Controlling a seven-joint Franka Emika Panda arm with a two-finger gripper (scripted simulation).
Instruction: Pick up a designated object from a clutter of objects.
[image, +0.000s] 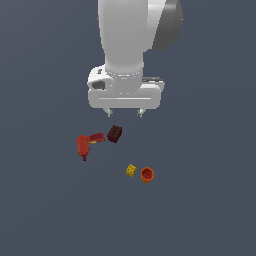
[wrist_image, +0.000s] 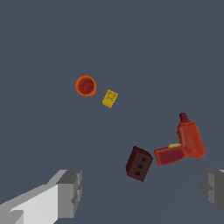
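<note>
White and blocky, our gripper (image: 125, 113) hangs spread wide and empty above the dark grey surface (image: 210, 210), its two short fingertips (image: 109, 113) pointing down with nothing between them. In the wrist view the grey pads (wrist_image: 70, 192) sit at opposite edges of the picture, well apart, which confirms the released state. We judge that this height and spread suit a search pose: everything below remains in sight before we commit to a descent.

Nearest under the gripper lies the dark brown studded block (image: 114, 134), tilted on the surface. Just beside it, toward the exterior view's left, rests the red drill-shaped toy (image: 86, 144), lying on its side with its handle close to the block.

Farther off, well apart from that pair, sits the small yellow cube (image: 131, 170), and just beside it, on the exterior view's right, our target: the small orange tapered cup (image: 147, 174). It stands upright with its hollow mouth facing up. We can tell that cup and cube do not touch. Because they sit so close, we judge that one finger must slip between them.
</note>
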